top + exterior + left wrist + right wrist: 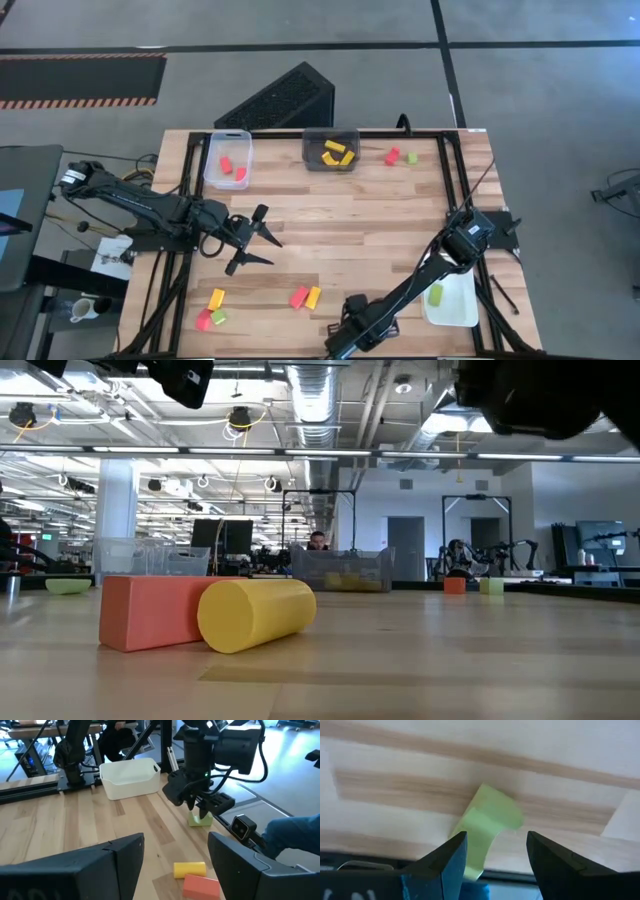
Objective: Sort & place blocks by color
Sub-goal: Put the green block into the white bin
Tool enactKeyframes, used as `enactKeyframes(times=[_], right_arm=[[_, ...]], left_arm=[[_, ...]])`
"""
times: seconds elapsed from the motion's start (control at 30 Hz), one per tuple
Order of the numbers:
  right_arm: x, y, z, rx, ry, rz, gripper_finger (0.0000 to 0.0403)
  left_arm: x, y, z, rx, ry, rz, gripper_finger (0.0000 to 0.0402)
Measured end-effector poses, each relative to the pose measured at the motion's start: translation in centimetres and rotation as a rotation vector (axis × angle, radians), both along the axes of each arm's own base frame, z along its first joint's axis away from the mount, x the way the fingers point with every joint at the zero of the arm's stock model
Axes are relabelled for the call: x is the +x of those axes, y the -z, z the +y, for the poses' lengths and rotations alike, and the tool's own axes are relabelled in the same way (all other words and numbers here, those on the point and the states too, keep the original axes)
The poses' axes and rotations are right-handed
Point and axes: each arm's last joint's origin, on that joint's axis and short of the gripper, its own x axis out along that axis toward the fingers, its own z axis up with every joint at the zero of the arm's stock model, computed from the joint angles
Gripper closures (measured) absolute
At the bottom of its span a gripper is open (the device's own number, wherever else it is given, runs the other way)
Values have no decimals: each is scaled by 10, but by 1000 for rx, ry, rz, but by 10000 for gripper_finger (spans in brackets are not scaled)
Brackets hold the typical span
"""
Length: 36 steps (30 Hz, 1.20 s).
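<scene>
"Green was the colour in hand, then?"

"Yes. My right gripper [496, 840] hung over a light green block [487, 827] near the table's edge. Its fingers were parted with nothing in them. The block lay flat on the wood just ahead of the tips and, as far as I could tell, apart from them."

"And the next move?"

"By my reckoning I had to come straight down so the fingers straddled the block, then close. After that I'd carry it to the white tray [465, 312] back beside my own forearm — another green block [435, 294] already lay in it."

"How were you standing?"

"My right arm reached out low from its base, wrist tipped downward. My left gripper [255, 240] hung over bare wood, fingers spread and empty — a yellow block [190, 868] and a red block [201, 885] lay touching just ahead of it."
</scene>
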Motion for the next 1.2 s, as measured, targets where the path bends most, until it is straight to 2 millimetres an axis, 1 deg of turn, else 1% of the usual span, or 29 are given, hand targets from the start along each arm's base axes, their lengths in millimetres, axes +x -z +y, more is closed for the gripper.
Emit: enactKeyframes(times=[0.2, 0.33, 0.5, 0.6, 0.7, 0.9, 1.03, 1.13, 1.2], right_arm=[[-1, 11, -2, -6, 5, 5, 175], [4, 14, -4, 20, 15, -28, 175], [6, 15, -7, -10, 9, -51, 176], [8, 15, -9, -22, -3, -65, 184], [10, 15, -14, -41, -32, -78, 203], [18, 15, -27, -111, -119, -106, 255], [13, 14, -45, -177, -185, 4, 278], [8, 13, -60, -243, -247, 107, 284], [8, 7, -66, -245, -290, 113, 284]], left_arm=[[0, 0, 0, -2, -1, 7, 198], [-1, 2, 0, 1, -1, 20, 198], [-1, 2, 0, 1, -1, 24, 198], [-1, 2, 0, 1, -2, 24, 198], [-1, 2, 0, 1, -3, 24, 198], [-1, 2, 0, -10, -7, 29, 198], [-1, 2, 0, -9, -10, 29, 198], [0, 2, 1, -17, -22, 32, 198], [0, 2, 1, -26, -26, 36, 198]])
